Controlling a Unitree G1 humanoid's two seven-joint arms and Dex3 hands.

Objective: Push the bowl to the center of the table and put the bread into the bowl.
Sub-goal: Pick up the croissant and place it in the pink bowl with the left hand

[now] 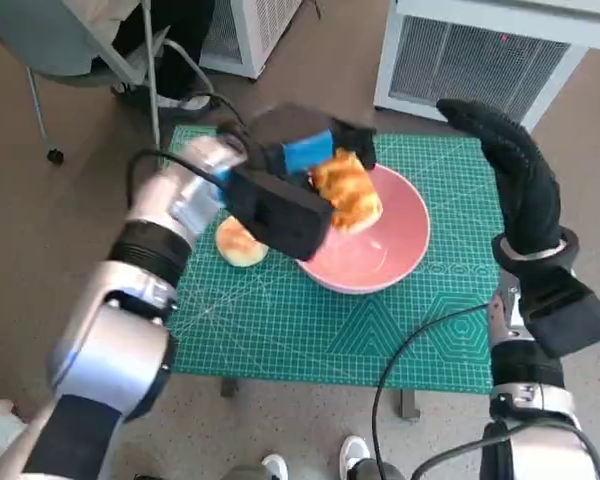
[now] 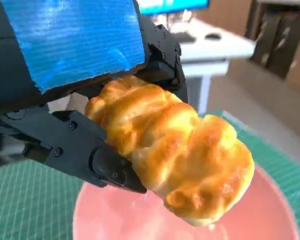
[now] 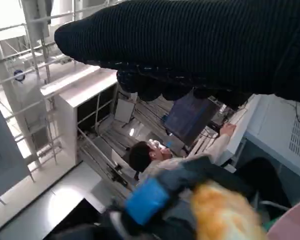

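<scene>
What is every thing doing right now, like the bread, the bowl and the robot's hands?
Twisted bread: held in the left hand, in the air over the bowl.
Pink bowl: upright on the green mat, nothing inside.
Round bun: lying on the mat beside the bowl.
Left hand: gripping the twisted bread.
Right hand: raised, holding nothing.

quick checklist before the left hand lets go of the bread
1. Golden braided bread roll held by the blue-taped left hand: ok.
2. Bread above the pink round bowl: ok.
3. Bowl near the centre of the green cutting mat: ok, roughly.
4. Bowl's inside free of other items: ok, as far as visible.
5. Black-gloved right hand clear of the bowl: ok.
6. Second round bun outside the bowl: not ok if it must go in too.
</scene>
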